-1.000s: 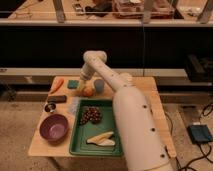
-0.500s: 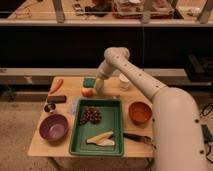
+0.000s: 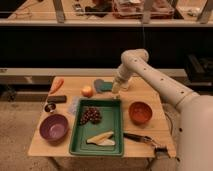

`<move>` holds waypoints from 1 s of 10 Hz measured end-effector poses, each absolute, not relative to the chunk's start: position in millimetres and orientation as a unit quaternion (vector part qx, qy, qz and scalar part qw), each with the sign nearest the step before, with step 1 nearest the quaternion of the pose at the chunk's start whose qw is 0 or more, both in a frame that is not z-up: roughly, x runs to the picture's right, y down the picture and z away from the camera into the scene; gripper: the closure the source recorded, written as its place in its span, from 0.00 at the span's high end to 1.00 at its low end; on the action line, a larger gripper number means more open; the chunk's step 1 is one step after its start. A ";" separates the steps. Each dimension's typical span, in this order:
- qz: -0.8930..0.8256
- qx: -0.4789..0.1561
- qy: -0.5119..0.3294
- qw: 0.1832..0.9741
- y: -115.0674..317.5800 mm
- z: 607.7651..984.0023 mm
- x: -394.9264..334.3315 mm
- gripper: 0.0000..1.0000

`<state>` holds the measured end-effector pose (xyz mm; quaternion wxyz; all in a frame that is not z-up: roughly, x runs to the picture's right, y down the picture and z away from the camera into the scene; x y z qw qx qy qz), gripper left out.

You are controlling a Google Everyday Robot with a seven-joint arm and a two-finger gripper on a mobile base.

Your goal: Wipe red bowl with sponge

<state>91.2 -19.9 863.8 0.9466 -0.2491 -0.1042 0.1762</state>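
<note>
Clenched gripper (image 3: 116,90) holding the sponge (image 3: 103,86) above the table's (image 3: 50,147) back, red bowl (image 3: 140,112) apart toward the front.

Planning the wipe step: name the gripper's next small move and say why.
Probably keep the gripper shut and carry the sponge on: it holds the small teal-green block sponge, and the small orange-red glossy bowl cannot be wiped without it.

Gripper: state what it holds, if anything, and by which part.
The sponge, held by its right edge: the gripper, shut, hangs with it above the table's far side.
</note>
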 end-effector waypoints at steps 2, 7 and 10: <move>0.198 -0.250 -0.077 0.945 -4.5 862.8 120.8 0.00; 0.198 -0.250 -0.077 0.945 -4.5 862.8 121.4 0.00; 0.197 -0.250 -0.076 0.945 -5.1 863.8 119.4 0.00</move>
